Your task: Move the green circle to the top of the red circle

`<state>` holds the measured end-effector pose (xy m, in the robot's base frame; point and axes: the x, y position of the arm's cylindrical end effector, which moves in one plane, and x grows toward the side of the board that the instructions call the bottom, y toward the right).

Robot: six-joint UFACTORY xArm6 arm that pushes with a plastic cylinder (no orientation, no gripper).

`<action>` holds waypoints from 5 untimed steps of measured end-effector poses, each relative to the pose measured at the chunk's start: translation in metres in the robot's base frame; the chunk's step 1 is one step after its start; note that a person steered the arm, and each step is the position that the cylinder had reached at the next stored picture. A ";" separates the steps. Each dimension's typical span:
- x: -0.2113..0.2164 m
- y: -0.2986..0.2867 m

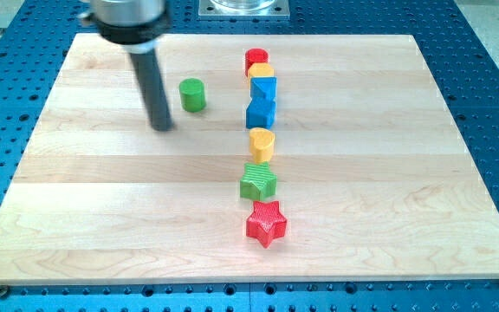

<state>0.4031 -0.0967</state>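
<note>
Camera view shows my tip point(163, 126) resting on the pale wooden desk point(93, 208), with the green circle point(192, 94) just beside it, toward the view's right and slightly up, apart from it. There is no pincer on this arm, only a smooth dark rod, so no open or closed state applies.

The red circle point(255, 59) sits farther to the tip's right, near the desk's top edge, heading a column of blocks. As I judge it, the task is barely begun: the green circle lies left of and below the red one and must yet travel right and up, past it.

Below the red circle come a yellow block point(261, 70) touching it, a blue block point(263, 87), another blue block point(261, 113), a yellow heart-like block point(262, 143), a green star point(258, 182) and a red star point(266, 223). Some look like painted pieces with ribbed sides; the desk shows plank grain.
</note>
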 end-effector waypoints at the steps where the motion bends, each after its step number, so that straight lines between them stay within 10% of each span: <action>1: -0.047 0.032; 2: -0.104 0.022; 3: -0.050 0.007; 5: -0.139 -0.012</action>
<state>0.2637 -0.1083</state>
